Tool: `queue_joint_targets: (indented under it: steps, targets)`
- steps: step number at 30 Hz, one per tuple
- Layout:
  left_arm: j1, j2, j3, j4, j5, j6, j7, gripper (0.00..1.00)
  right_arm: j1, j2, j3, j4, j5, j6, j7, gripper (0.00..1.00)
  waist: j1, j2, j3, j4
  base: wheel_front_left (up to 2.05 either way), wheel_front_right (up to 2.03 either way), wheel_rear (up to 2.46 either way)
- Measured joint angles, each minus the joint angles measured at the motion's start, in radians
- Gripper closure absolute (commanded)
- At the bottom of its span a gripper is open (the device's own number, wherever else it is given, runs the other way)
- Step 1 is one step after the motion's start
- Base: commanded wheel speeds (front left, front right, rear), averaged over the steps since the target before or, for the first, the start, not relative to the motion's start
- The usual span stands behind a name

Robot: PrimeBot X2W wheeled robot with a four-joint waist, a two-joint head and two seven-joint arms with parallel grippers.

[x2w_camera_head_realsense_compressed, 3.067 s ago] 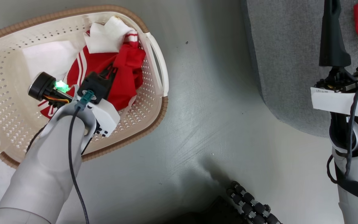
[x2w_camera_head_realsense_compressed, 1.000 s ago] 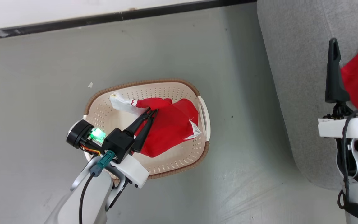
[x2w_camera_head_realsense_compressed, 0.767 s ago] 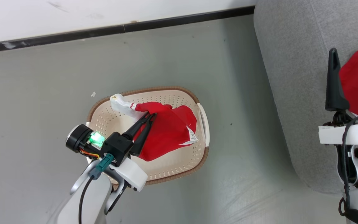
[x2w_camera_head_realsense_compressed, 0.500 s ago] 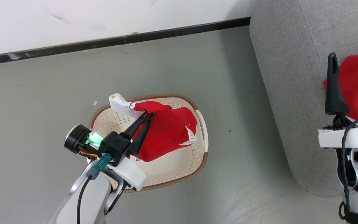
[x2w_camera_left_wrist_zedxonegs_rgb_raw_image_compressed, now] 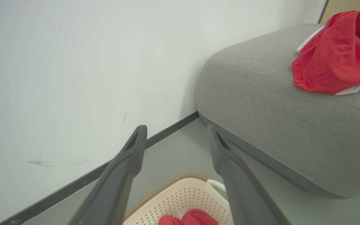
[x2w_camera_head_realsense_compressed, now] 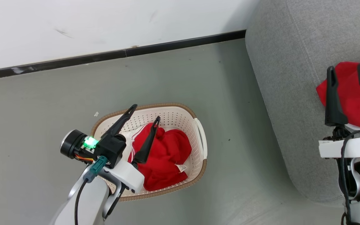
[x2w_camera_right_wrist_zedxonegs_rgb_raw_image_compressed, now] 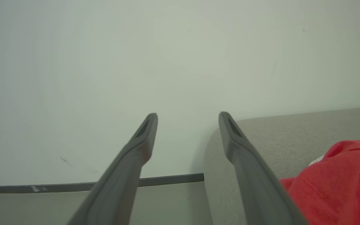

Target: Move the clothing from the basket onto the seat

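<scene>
On the seat (x2w_camera_head_realsense_compressed: 286, 93), clothing (x2w_camera_head_realsense_compressed: 347, 86) lies partly cropped.

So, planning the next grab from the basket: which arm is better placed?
Left: the left gripper, open, hangs over the garment in the basket; the right gripper is away over the sofa.

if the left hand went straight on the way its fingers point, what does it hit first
Nothing near: the left hand points over the basket, clear of the sofa, toward the black baseboard under the wall. Likely baseboard or wall first; depth is unclear.
</scene>
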Motion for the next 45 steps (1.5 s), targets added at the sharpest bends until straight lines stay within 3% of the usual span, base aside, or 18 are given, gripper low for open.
queue_joint_targets:
  steps: [16,45]
  targets:
    - [0.018,-0.006,0.071,-0.045,-0.031,0.039,0.000,0.00,0.008,0.000,-0.001,-0.010,-0.015,0.000,0.000,0.00,0.0000,0.0000,-0.037,0.016,0.00,0.00,0.00]
    - [0.224,0.021,0.355,-0.146,-0.135,0.153,0.000,0.00,0.136,0.000,0.061,0.075,-0.045,0.000,0.003,0.00,0.0000,0.0000,-0.177,0.081,0.00,0.00,0.00]
